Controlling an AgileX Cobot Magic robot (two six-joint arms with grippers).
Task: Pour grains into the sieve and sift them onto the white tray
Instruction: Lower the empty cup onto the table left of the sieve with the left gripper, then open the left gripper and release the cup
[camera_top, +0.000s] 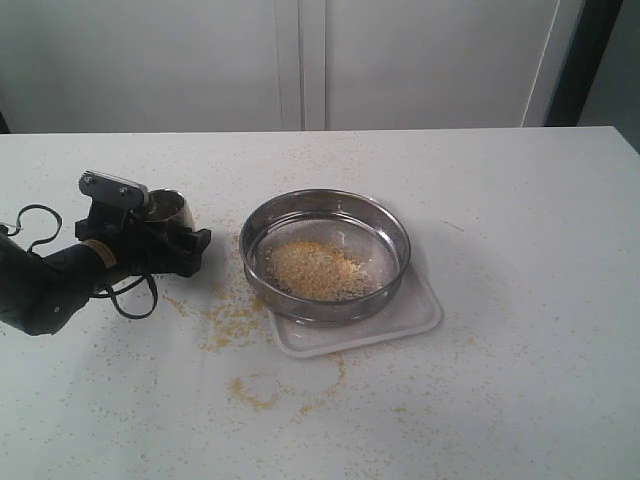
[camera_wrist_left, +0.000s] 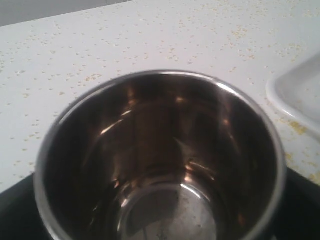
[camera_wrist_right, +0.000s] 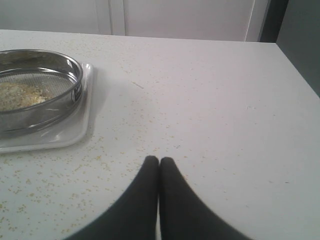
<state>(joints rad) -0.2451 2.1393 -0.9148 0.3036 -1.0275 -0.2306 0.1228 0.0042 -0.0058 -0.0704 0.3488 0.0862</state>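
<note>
White tabletop (camera_top: 520, 300) runs below pale cabinet doors. At the left, one steel cup (camera_top: 168, 208) stands upright and looks empty, with the left gripper (camera_top: 172, 228) around it; whether that claw is clamped or loosened cannot be told. Spilled meal (camera_top: 235, 320) dusts the table beside it. Further right, one sieve (camera_top: 330, 305) sits on one white tray (camera_top: 400, 325), a single heap of the grains (camera_top: 315, 270) lying on its mesh. The right gripper (camera_wrist_right: 159, 170) hovers over bare table right of the tray, fingers pressed together on nothing.

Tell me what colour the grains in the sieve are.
The grains are yellow mixed with pale beige, clearest in the exterior view.
</note>
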